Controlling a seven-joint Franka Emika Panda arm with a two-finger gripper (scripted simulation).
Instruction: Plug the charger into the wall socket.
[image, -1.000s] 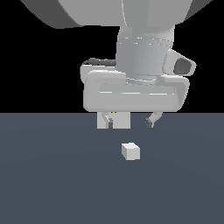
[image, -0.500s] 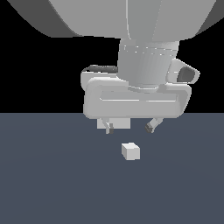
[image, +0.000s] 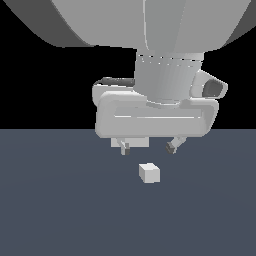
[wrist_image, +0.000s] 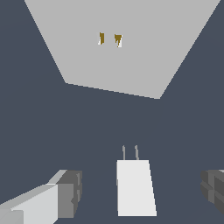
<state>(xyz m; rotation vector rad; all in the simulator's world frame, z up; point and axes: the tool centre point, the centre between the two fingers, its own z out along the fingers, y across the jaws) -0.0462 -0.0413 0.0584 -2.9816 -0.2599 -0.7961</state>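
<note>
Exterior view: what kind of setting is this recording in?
Likely a bare simulated test scene, not a real room: a flat dark floor under black emptiness, with only a charger and a wall socket.

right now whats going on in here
A single robot arm is holding its pincer open above the charger, a small white cube lying on the dark floor with its two prongs aimed toward the wall socket. The wrist view shows the cube between the fingers, not yet gripped. The socket's two holes face it, some way off.
</note>
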